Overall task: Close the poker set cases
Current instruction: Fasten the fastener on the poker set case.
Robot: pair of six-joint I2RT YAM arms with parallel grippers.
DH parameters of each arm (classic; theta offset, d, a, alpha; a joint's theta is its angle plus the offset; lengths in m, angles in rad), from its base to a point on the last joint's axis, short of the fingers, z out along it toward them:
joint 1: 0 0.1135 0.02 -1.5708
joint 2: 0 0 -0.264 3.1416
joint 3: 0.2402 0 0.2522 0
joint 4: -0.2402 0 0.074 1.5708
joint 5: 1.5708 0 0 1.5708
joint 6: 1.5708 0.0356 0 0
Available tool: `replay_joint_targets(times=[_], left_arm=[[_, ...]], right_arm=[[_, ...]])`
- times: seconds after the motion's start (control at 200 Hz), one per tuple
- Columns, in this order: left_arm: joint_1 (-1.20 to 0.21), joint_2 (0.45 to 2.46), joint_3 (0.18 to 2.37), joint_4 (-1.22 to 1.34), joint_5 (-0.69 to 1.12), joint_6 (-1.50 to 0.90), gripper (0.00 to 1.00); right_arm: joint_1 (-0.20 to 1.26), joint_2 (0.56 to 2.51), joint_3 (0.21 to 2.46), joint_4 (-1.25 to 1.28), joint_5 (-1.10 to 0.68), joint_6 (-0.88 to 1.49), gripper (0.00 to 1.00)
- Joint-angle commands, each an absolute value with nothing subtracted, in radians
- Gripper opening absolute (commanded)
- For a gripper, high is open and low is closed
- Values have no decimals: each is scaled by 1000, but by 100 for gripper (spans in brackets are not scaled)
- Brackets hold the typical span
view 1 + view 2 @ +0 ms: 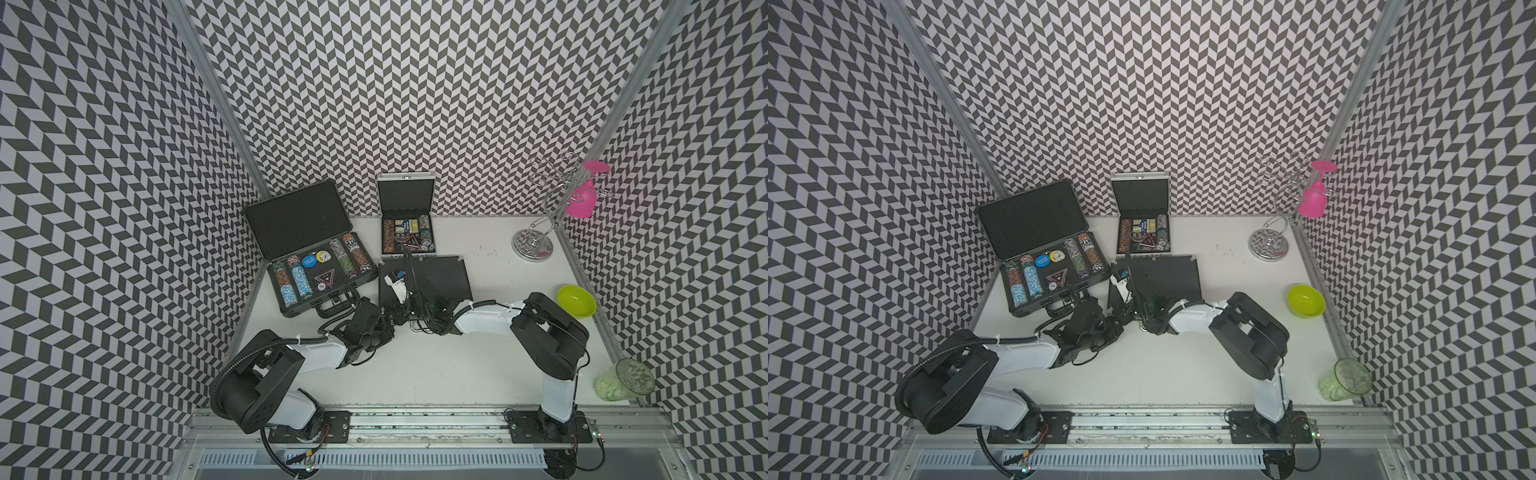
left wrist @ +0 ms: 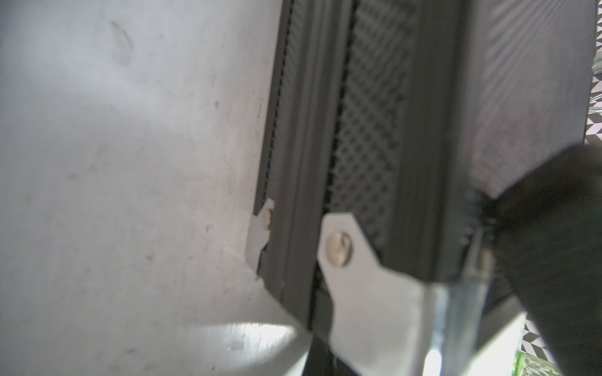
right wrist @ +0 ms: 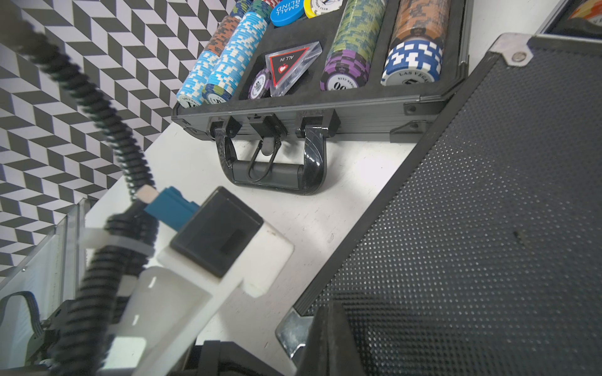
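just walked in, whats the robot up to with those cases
Both arms are bent over the medium black case in the middle of the table. The left gripper and right gripper, both shut, sit at one near corner of it. Its lid lies flat, though whether it is latched does not show. The large black case and the small silver case stand open, chips showing.

Poker cases crowd the back-left (front table is free).
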State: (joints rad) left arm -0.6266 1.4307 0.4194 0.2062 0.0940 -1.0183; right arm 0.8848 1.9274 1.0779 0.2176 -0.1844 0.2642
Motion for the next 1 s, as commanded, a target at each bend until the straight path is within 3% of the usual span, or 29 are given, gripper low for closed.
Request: replay_joint_targets(times=[0.0,0.235,0.496,0.791,0.996], left_arm=[[-668,1369,460,64,2,-1022,0],[-754,1327,480,50,34,-1038,0],[-757,1425,496,202,15,-1055,0],[-765,1481,523,128,-132,-1094,0],[-731,1520,514,112,-139,-1080,0]], right_arm=[[907,2048,984,-229,-232,273,3],[885,2043,996,-234,-218,275,3],[829,2032,993,-207,-300,287,3],[788,2034,979,-192,-353,281,3],[780,2033,979,-194,-357,273,3]])
